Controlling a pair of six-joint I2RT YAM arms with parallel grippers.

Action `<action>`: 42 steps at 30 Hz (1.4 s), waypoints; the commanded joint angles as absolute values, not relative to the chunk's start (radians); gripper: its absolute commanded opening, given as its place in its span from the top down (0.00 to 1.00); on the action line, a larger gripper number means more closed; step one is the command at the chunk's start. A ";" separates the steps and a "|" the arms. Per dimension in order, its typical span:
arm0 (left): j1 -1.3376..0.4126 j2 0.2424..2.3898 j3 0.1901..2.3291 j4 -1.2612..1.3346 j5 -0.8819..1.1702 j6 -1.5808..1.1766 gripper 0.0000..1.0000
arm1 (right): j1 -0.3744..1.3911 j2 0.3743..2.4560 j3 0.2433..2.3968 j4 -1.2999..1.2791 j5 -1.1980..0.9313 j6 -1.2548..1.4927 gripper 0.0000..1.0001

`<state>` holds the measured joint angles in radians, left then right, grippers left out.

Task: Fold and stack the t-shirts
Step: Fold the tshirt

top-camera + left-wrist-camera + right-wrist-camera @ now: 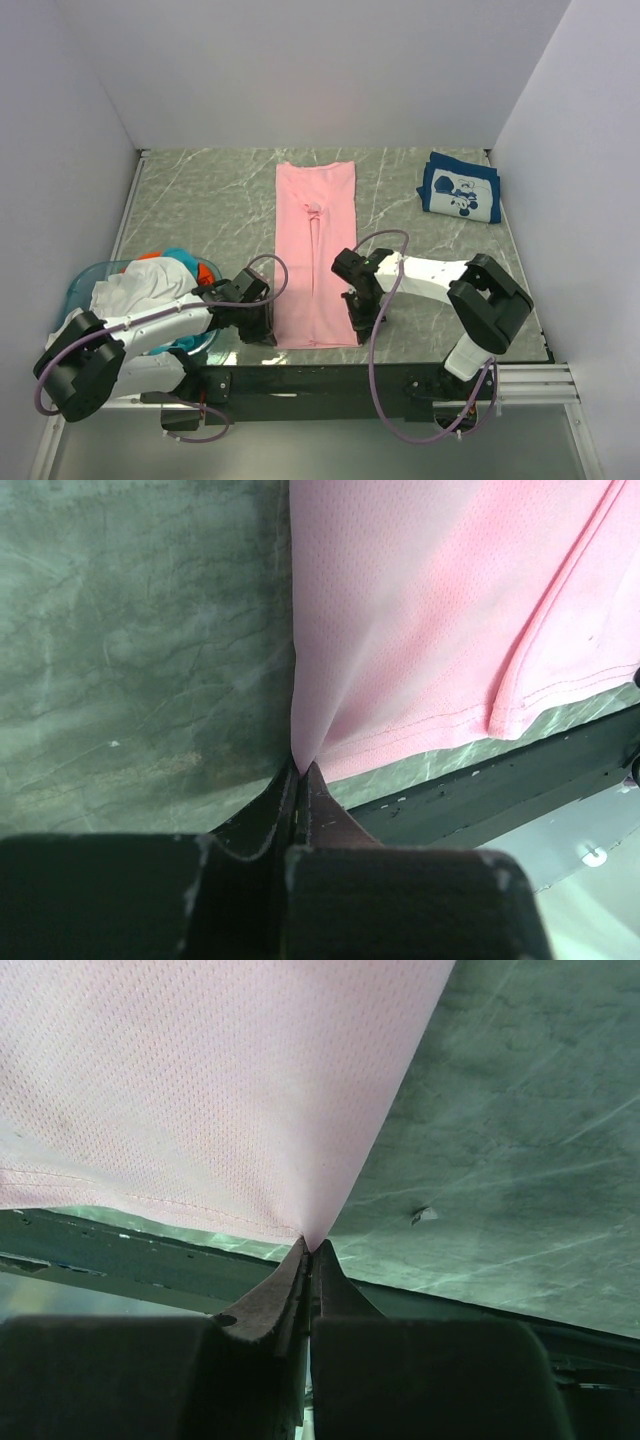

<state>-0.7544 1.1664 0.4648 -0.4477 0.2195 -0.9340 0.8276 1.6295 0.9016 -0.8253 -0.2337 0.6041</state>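
Both grippers are clenched on the near hem of the pink t-shirt (pixel 315 250). My left gripper (pixel 299 768) pinches the near-left corner; the cloth comes straight off its tips and spreads ahead and to its right. My right gripper (pixel 311 1246) pinches the near-right corner; the cloth fans ahead and to its left. The shirt lies as a long narrow strip on the table (pixel 200 200), running away from both grippers toward the far wall.

Step, as I judge it: the sides look folded in, the halving is not yet done, so this is the grab for the lengthwise fold.

Next move calls for:
- Lift both corners together, level.
- Carry them forward over the strip and lay the hem on the far end.
- Hold the spacing between the grippers so the hem stays taut. The thin mesh cloth could sag or slip out of a small pinch.

The navy t-shirt (pixel 459 189) sits folded well ahead and to the right of my right gripper, likely the stack spot. The heaped t-shirts (pixel 140 285) wait in the blue basket (pixel 80 283), left of my left gripper.
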 commanded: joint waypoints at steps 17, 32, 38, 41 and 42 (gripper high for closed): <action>-0.758 1.066 0.699 -0.609 0.043 -0.884 1.00 | 0.776 1.509 1.106 -1.014 -0.163 0.611 1.00; -0.641 1.230 0.910 -0.569 -0.031 -0.788 1.00 | 0.641 1.603 1.362 -1.069 -0.083 0.539 1.00; -0.557 1.311 0.951 -0.473 0.011 -0.773 1.00 | 0.591 1.687 1.468 -1.069 -0.064 0.514 1.00; -0.529 1.370 0.991 -0.417 0.040 -0.770 1.00 | 0.571 1.735 1.538 -1.065 -0.066 0.500 1.00; -0.523 1.385 1.002 -0.405 0.052 -0.767 1.00 | 0.563 1.752 1.554 -1.063 -0.066 0.497 1.00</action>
